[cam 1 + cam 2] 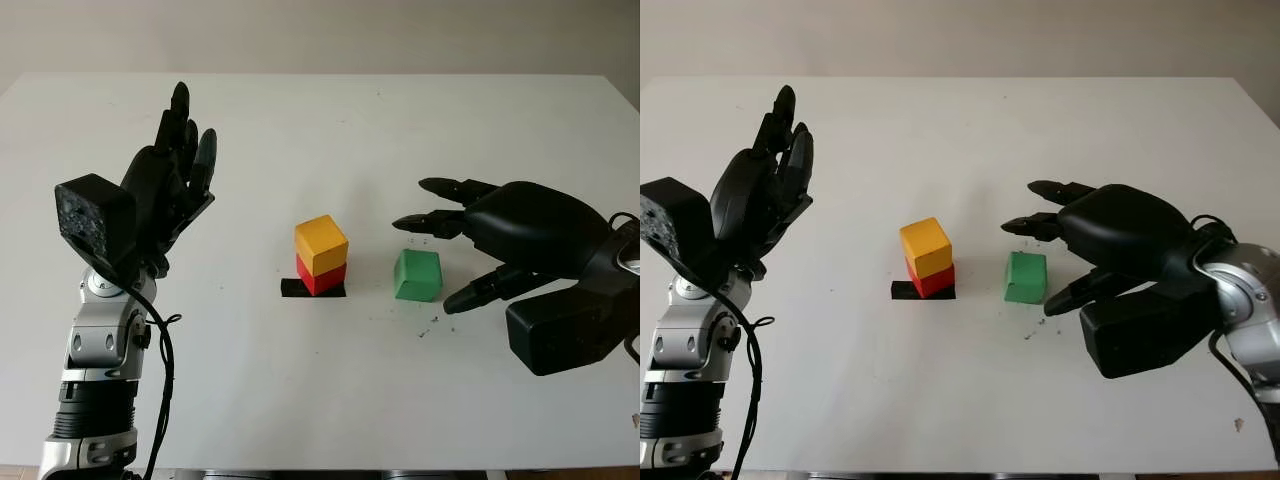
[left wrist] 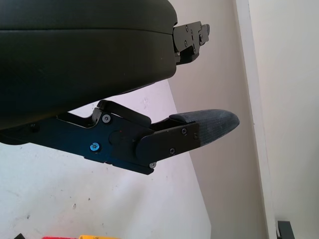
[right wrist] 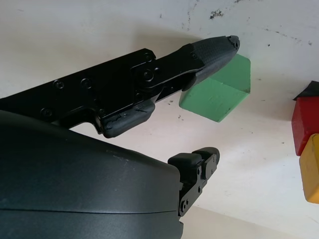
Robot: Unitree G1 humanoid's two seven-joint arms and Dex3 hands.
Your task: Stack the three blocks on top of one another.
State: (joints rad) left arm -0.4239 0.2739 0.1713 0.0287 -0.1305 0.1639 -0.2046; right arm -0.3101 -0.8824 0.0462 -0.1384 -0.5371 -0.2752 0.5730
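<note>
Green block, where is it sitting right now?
The green block sits on the white table, just right of the yellow block stacked on the red block. The open right hand is right beside it, not gripping it.

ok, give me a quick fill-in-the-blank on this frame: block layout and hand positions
1. The yellow block sits on top of the ____ block.
2. The red block stands on a strip of ____ tape.
3. The green block stands on the table beside the ____ hand.
4. The left hand, open, is raised and holds ____.

Missing words: red; black; right; nothing
</note>
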